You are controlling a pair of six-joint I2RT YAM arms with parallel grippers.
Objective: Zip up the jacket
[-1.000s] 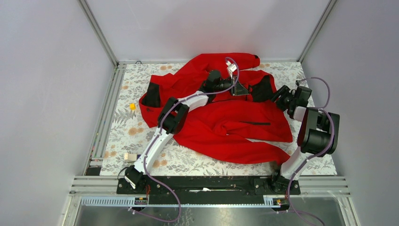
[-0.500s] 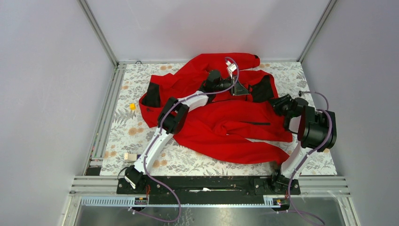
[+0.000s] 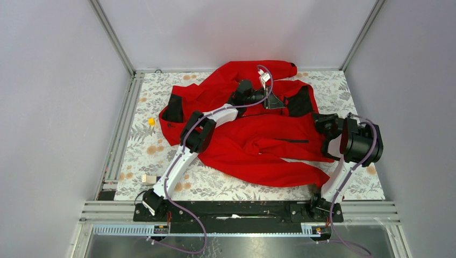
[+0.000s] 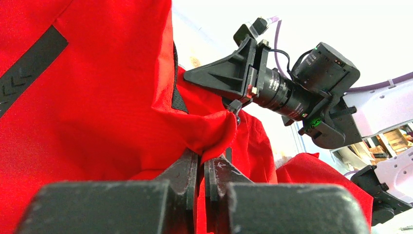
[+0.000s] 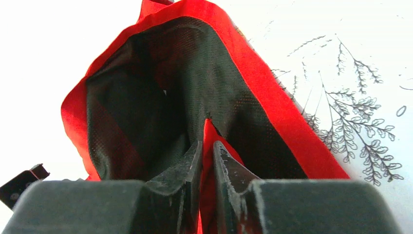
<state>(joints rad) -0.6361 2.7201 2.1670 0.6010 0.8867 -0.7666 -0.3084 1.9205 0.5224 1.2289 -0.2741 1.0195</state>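
The bright red jacket [image 3: 258, 137] lies crumpled across the floral table. My left gripper [image 3: 257, 97] is at the jacket's far middle and is shut on a fold of red fabric [image 4: 209, 129]; its fingers [image 4: 187, 168] pinch the cloth. A dark pocket zipper [image 4: 29, 63] shows at the upper left of the left wrist view. My right gripper [image 3: 321, 120] is at the jacket's right end, shut on a red edge [image 5: 207, 141] by the black mesh collar lining [image 5: 160, 97]. The front zipper's slider is not visible.
A small yellow block [image 3: 151, 121] and a small tan block [image 3: 149, 179] lie on the left of the table [image 3: 355, 183]. The table's metal rail [image 3: 121, 129] runs along the left side. The enclosure's grey walls stand close around.
My right arm has pulled back toward the near side and turned. The left arm has stayed in place.
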